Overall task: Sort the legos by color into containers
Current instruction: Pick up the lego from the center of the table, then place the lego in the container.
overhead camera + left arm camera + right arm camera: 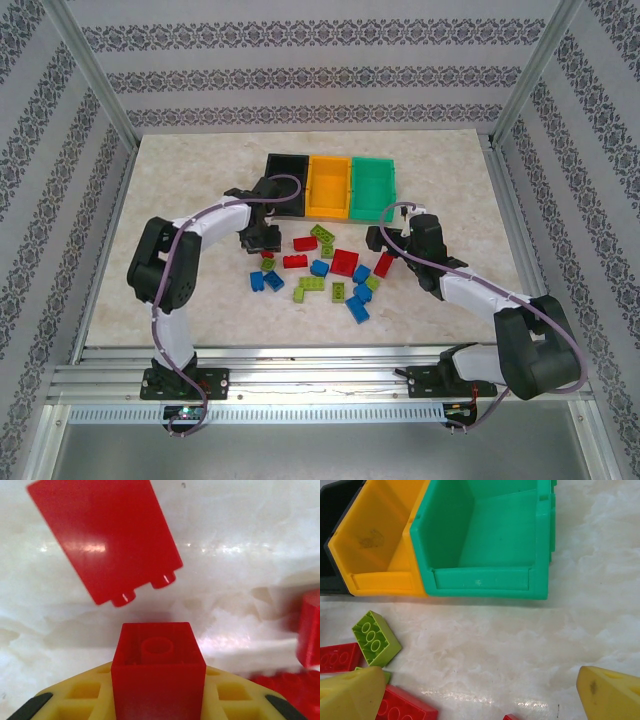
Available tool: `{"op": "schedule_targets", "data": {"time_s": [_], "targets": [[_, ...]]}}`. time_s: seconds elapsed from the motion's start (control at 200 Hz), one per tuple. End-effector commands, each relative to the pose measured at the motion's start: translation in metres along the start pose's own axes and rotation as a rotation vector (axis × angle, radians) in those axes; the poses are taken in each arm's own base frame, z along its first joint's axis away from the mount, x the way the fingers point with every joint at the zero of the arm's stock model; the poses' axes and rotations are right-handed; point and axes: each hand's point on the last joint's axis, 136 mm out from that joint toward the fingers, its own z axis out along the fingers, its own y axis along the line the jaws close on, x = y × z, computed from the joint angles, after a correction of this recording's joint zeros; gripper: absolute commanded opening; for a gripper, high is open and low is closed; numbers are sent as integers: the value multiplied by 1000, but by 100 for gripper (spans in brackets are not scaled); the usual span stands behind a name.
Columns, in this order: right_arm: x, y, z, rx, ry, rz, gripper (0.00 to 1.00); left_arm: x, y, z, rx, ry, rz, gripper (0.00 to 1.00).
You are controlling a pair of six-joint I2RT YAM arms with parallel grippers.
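The legos (pixel 322 270), red, blue and lime green, lie scattered on the marble table in front of the containers. The black bin (pixel 288 178), orange bin (pixel 329 188) and green bin (pixel 373 184) stand joined in a row. My left gripper (pixel 262 244) is low at the left end of the pile. In its wrist view it (pixel 158 692) is shut on a small red brick (pixel 158 672), hollow side towards the camera. A larger red brick (pixel 105 540) lies just beyond. My right gripper (pixel 384 246) (pixel 480 695) stands open over bare table before the green bin (pixel 485 580), near a lime brick (pixel 375 637).
Patterned walls and aluminium posts (pixel 90 75) enclose the table on three sides. The orange bin (pixel 380 582) and black bin (pixel 329 555) sit left of the green one. Red bricks (pixel 337 657) lie by the right gripper's left finger (pixel 350 697).
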Motion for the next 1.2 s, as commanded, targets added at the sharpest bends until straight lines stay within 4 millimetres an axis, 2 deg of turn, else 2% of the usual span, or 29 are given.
{"op": "schedule_targets", "data": {"time_s": [0.0, 0.105, 0.215, 0.46, 0.49, 0.565, 0.75, 0.959, 1.194], "targets": [[-9, 4, 2, 5, -25, -21, 98, -8, -13, -33, 54, -86, 22, 24], [-8, 4, 3, 6, -12, -24, 98, -25, -20, -54, 74, -155, 43, 24], [-8, 6, 4, -4, -18, -19, 98, -53, -29, -73, 70, -188, 73, 24], [-6, 6, 7, -2, -7, -21, 98, -124, -43, -81, 57, -221, 112, 25], [-5, 6, 7, -1, -3, -23, 98, -131, -44, -82, 50, -227, 119, 27], [-5, 7, 7, -4, 1, -26, 98, -144, -43, -81, 20, -224, 126, 47], [-4, 6, 8, 0, 3, -25, 98, -149, -44, -90, 5, -218, 155, 71], [-4, 14, 9, -34, 7, -27, 98, -131, -37, -111, 6, -223, 182, 73], [-1, 26, 10, -83, 24, -41, 98, -108, -16, -116, 39, -245, 184, 73]]}}
